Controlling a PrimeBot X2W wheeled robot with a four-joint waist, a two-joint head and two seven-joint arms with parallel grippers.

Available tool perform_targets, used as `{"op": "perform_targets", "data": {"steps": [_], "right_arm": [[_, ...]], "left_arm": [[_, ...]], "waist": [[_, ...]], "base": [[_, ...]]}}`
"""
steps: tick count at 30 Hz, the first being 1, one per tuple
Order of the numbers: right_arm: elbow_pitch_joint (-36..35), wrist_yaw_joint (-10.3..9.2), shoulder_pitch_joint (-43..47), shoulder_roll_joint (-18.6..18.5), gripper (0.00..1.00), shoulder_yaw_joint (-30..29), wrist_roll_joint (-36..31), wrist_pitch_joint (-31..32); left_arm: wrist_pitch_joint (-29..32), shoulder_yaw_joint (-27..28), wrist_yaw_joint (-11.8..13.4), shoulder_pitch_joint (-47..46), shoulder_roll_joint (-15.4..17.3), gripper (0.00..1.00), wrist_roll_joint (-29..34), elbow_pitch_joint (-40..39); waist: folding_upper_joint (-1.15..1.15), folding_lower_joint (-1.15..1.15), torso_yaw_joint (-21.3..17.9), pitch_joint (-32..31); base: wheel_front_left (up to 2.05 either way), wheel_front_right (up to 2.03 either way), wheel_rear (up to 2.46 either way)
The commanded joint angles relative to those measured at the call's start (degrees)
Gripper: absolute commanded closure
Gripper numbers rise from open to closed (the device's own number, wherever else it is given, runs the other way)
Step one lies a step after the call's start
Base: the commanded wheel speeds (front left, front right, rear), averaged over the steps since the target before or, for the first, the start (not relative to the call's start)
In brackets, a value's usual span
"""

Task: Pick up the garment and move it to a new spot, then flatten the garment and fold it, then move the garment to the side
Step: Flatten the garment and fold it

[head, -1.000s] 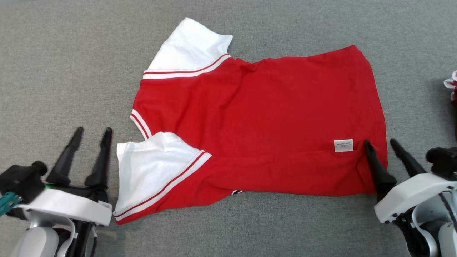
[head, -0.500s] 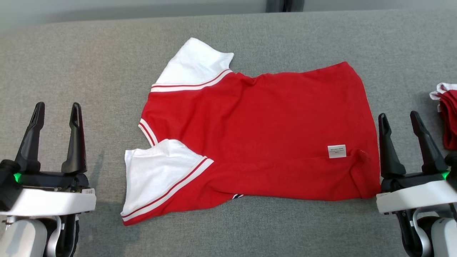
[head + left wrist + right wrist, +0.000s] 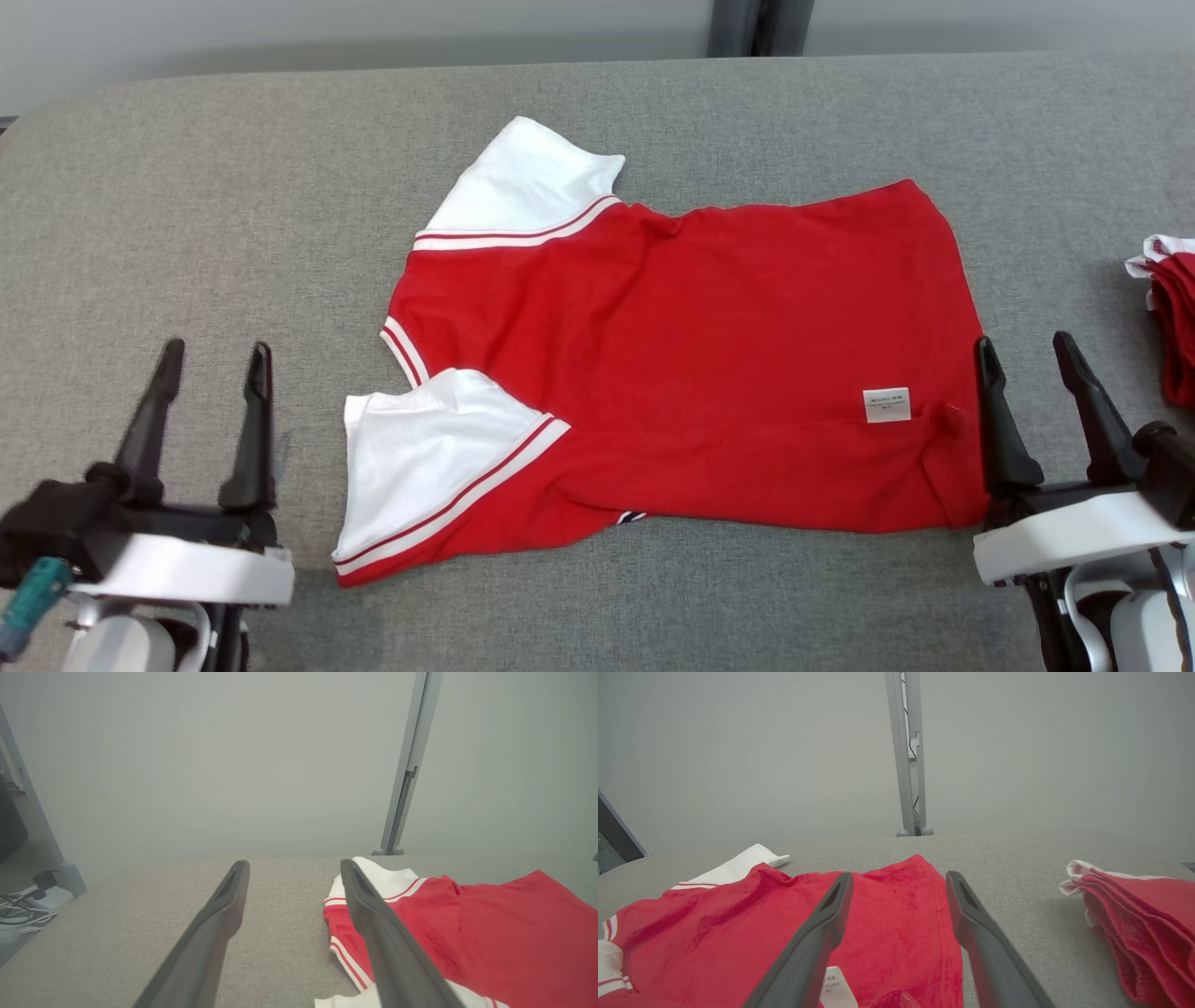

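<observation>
The garment (image 3: pixel 691 364) is a red T-shirt with white sleeves, spread nearly flat on the grey table, collar end to the left and hem to the right; it also shows in the left wrist view (image 3: pixel 490 933) and the right wrist view (image 3: pixel 878 933). A white label (image 3: pixel 886 405) lies near its hem. My left gripper (image 3: pixel 217 357) stands open over bare table left of the near sleeve (image 3: pixel 420 457). My right gripper (image 3: pixel 1024 347) is open beside the hem's near corner, nothing between its fingers (image 3: pixel 831 910). Both grippers are apart from the cloth.
A stack of folded red garments (image 3: pixel 1172 317) lies at the table's right edge, also in the right wrist view (image 3: pixel 1143 924). The grey table (image 3: pixel 187 233) has free room on the left. A metal post (image 3: pixel 754 26) stands behind the far edge; cables (image 3: pixel 18 910) lie beyond the left edge.
The head camera tilted up, so the far table edge came into view. Both grippers lifted off the table; the right one came away from the hem corner. The garment stays put.
</observation>
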Motion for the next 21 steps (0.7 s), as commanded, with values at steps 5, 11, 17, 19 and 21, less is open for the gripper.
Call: {"op": "perform_targets", "data": {"steps": [5, 11, 17, 19, 21], "right_arm": [[2.0, 0.0, 2.4, -0.3, 0.0, -0.1, 0.6, 0.7], [5.1, 0.0, 5.9, -0.3, 0.0, 0.2, 1.9, 1.0], [8.7, 0.0, 7.0, -0.3, 0.0, 0.1, 3.1, 1.0], [10.1, 0.0, 6.8, -0.3, 0.0, 0.1, 3.2, 1.8], [11.0, 0.0, 6.2, -0.3, 0.0, 0.1, 3.3, 2.0]], "left_arm": [[0.1, -2.0, -0.9, 2.4, -1.1, 0.0, 0.2, 2.4], [1.2, -4.6, -2.0, 5.6, -3.2, 0.0, -1.6, 6.3], [4.0, -5.2, -2.8, 7.4, -4.4, 0.0, -4.6, 11.1], [5.1, -5.2, -3.0, 7.0, -4.4, 0.0, -5.5, 12.3], [6.1, -5.5, -3.7, 6.3, -4.7, 0.0, -6.7, 13.1]], "waist": [[0.0, 0.0, 0.2, 0.0], [0.0, 0.0, 0.7, 0.5], [0.0, 0.0, 1.0, 1.2], [0.0, 0.0, 1.1, 1.5], [0.0, 0.0, 1.2, 1.8]], "base": [[0.0, 0.0, 0.0], [0.0, 0.0, 0.0], [0.0, 0.0, 0.0], [0.0, 0.0, 0.0], [0.0, 0.0, 0.0]]}}
